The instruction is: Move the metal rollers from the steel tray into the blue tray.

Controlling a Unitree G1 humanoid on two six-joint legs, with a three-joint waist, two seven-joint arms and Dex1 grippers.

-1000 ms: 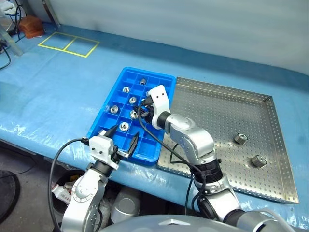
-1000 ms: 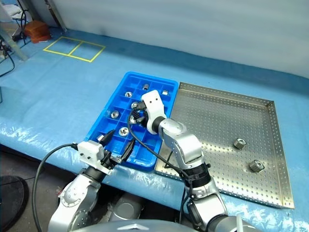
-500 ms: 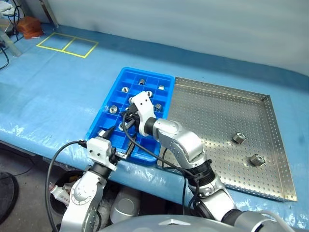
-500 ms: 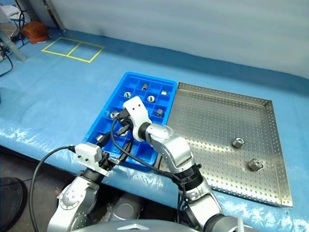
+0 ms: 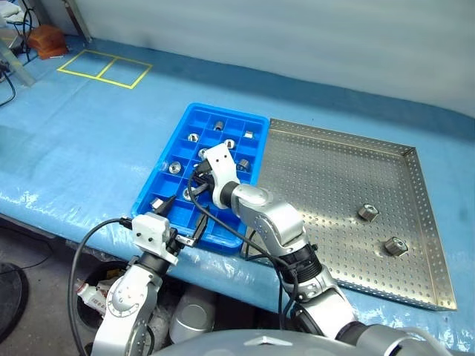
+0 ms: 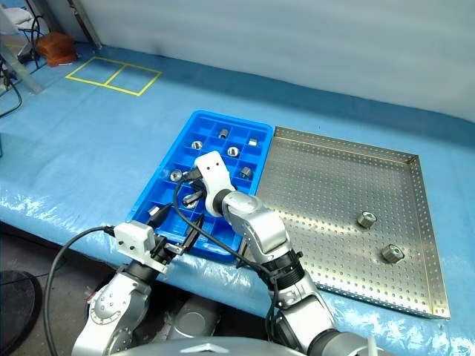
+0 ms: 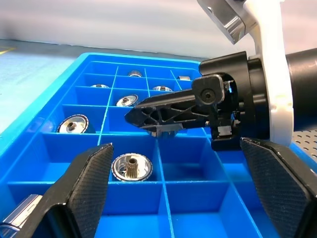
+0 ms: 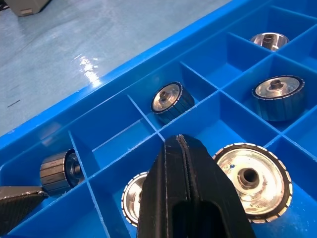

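Observation:
The blue tray [image 5: 183,144] holds several metal rollers, among them one [image 5: 172,167] near its left wall and one [image 7: 131,167] in a near compartment. My right gripper [image 5: 194,184] hangs low over the tray's middle compartments. Its fingers [image 8: 181,173] are shut, with nothing between them. A roller [image 8: 252,181] lies in the compartment just beside them. My left gripper [image 7: 176,145] stands open at the tray's near edge, pointing across it and holding nothing. Two rollers [image 5: 367,213] [image 5: 397,246] lie on the steel tray [image 5: 334,170] to the right.
Both trays rest side by side on a table under a blue cover [image 5: 96,141]. A yellow taped rectangle [image 5: 104,68] marks the far left of the table. The table's front edge runs just beneath my left gripper.
My right gripper has swung left over the blue tray and a little lower. The left gripper has kept still and open.

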